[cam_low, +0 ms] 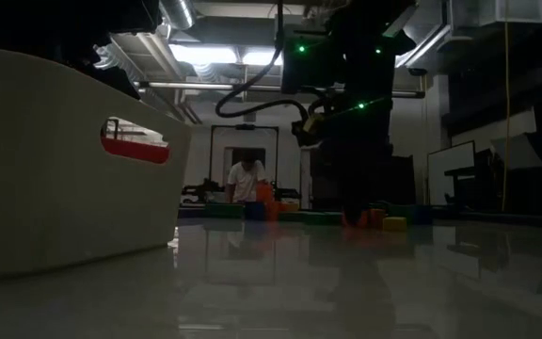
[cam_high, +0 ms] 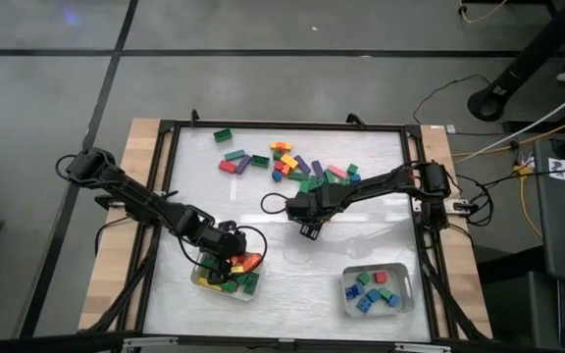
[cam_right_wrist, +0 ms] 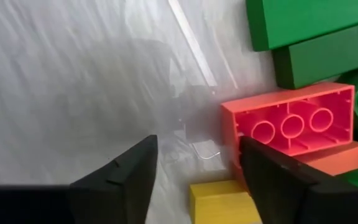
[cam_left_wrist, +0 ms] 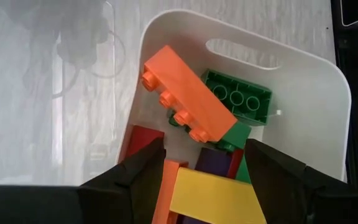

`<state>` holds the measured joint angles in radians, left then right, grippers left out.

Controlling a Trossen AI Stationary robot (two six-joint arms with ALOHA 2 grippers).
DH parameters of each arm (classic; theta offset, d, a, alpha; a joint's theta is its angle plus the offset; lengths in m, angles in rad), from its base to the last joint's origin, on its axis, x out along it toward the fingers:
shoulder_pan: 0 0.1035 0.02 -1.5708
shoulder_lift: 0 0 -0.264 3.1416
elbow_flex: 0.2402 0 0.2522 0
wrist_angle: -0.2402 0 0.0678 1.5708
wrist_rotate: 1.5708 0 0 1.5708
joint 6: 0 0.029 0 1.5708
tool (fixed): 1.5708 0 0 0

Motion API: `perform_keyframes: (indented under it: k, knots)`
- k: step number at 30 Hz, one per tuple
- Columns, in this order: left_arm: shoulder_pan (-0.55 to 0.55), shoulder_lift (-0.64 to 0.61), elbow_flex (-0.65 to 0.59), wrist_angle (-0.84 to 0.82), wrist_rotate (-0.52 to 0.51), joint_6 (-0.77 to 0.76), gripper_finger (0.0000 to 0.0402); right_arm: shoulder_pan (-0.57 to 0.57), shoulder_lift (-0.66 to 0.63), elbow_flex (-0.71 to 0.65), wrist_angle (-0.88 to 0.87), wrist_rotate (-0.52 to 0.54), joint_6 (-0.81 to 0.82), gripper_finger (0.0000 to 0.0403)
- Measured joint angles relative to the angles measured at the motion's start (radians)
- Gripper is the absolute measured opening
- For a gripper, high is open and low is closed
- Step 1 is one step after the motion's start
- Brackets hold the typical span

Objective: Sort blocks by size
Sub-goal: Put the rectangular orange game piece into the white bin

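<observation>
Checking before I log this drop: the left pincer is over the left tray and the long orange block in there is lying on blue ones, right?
Not quite. The left wrist view shows the orange block resting on green blocks, not blue. The rest holds: the left pincer is over the left tray.

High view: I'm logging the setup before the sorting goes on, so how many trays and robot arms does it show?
Trays: 2 (left tray, right tray)
Robot arms: 2 (left arm, right arm)
Total: 4
</observation>
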<state>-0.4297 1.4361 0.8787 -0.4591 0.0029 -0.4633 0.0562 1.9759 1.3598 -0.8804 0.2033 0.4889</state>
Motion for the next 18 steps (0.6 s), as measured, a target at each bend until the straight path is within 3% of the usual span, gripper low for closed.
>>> perform_keyframes:
  k: [18]
  knots:
    - [0.000,0.000,0.000,0.000,0.000,0.000,0.0212,-0.066,0.000,0.000,0.018,-0.001,-0.001,0.0036]
